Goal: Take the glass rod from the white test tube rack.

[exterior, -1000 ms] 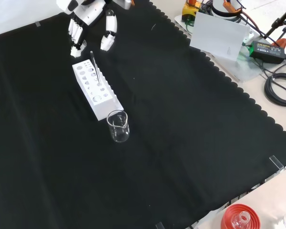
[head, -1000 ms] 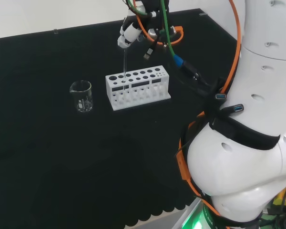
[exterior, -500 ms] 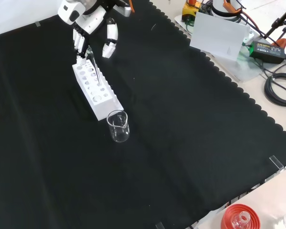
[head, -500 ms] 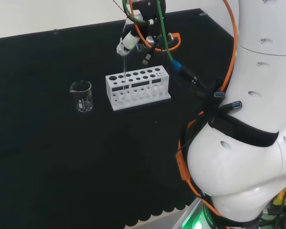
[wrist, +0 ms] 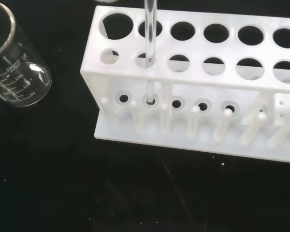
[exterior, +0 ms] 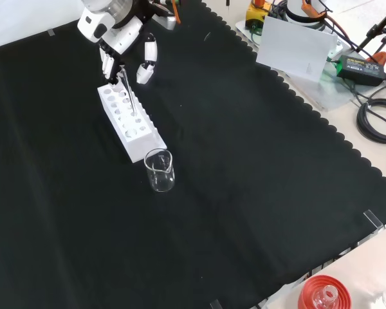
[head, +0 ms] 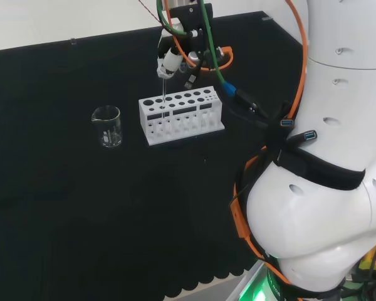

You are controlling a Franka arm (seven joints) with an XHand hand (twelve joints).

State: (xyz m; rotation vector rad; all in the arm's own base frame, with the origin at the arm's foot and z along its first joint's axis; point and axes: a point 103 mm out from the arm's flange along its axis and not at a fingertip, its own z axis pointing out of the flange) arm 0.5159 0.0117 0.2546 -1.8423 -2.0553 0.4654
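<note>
The hand hangs just above the white test tube rack, fingers spread either side of the glass rod with no clear contact yet. The rod stands upright below the hand in a rack hole, so a straight upward pull should free it

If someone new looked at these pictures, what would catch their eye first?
Probably the white test tube rack on the black cloth, with the thin glass rod standing in one hole. The hand hovers around the rod's top at the rack's far end in the front view. A clear beaker stands by the near end.
</note>
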